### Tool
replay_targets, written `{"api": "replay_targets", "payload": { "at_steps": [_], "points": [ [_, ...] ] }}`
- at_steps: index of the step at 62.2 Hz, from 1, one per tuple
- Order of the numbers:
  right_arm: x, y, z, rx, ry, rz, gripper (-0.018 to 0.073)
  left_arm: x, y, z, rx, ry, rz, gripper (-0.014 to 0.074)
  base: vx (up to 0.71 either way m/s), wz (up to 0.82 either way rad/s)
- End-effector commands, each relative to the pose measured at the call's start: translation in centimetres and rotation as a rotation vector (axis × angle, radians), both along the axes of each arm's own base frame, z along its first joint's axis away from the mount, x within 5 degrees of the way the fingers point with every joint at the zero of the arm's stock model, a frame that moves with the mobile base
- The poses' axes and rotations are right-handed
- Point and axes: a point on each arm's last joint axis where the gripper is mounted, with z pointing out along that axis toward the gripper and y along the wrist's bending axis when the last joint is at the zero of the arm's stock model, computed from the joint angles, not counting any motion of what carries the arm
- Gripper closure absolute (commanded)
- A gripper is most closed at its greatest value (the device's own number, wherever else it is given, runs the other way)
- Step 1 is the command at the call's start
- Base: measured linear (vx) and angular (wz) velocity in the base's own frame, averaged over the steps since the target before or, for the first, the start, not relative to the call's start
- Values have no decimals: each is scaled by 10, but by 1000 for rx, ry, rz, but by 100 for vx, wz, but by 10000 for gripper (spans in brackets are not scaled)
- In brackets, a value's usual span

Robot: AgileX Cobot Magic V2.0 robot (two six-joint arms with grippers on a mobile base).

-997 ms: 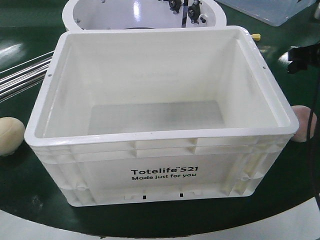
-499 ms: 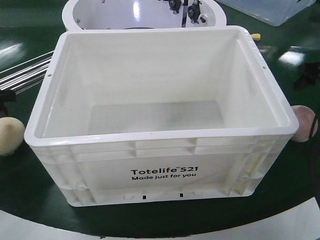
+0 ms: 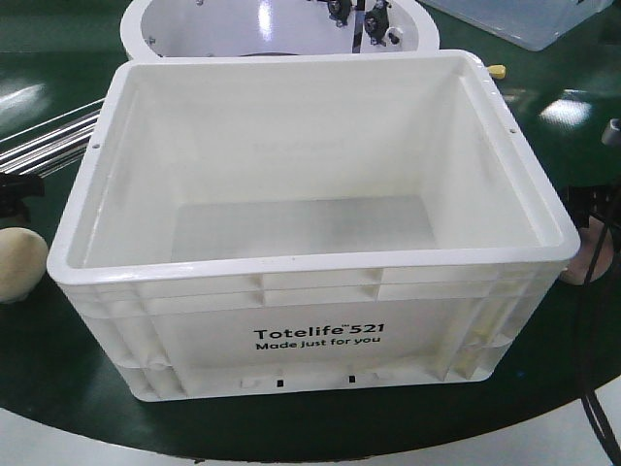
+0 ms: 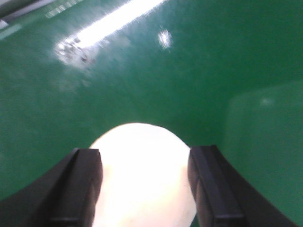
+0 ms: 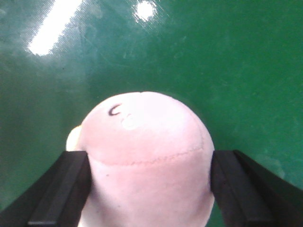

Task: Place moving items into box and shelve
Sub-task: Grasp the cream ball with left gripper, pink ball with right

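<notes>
White ribbed-rim plastic crate (image 3: 310, 320), black print on front, sits mid glossy green surface (image 3: 58, 388). Within last second both arms dropped in beside it: left gripper (image 4: 144, 156) now down over yellow ball (image 4: 142, 198) left of crate, right gripper (image 5: 149, 158) over pink ball (image 5: 147, 132) right of crate. Each pair of black jaws apart, straddling its ball, pads at its sides. Yellow ball unmoved on surface, pink ball shifted slightly toward front. Pink ball soft, stitched seam; yellow smooth, washed out. Beyond: round white tub (image 3: 136, 29), steel rods (image 3: 49, 146).
</notes>
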Motion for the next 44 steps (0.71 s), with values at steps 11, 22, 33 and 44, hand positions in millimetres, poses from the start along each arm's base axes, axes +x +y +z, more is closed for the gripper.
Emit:
{"api": "replay_targets", "payload": {
  "at_steps": [11,22,33,44],
  "points": [
    [2,-1,18,-33,-88,3,2,7,-3,0,-23,-6,-6,84,0,0],
    [4,-1,13,-25,-72,2,18,9,-2,-15,-29,75,-10,84,0,0],
    [5,0,1,10,-29,-7,191,15,1,-34,10,125,-50,188,0,0],
    [9,1,2,30,-55,-34,512,18,2,-43,18,147,-57,495,0,0]
  ]
}}
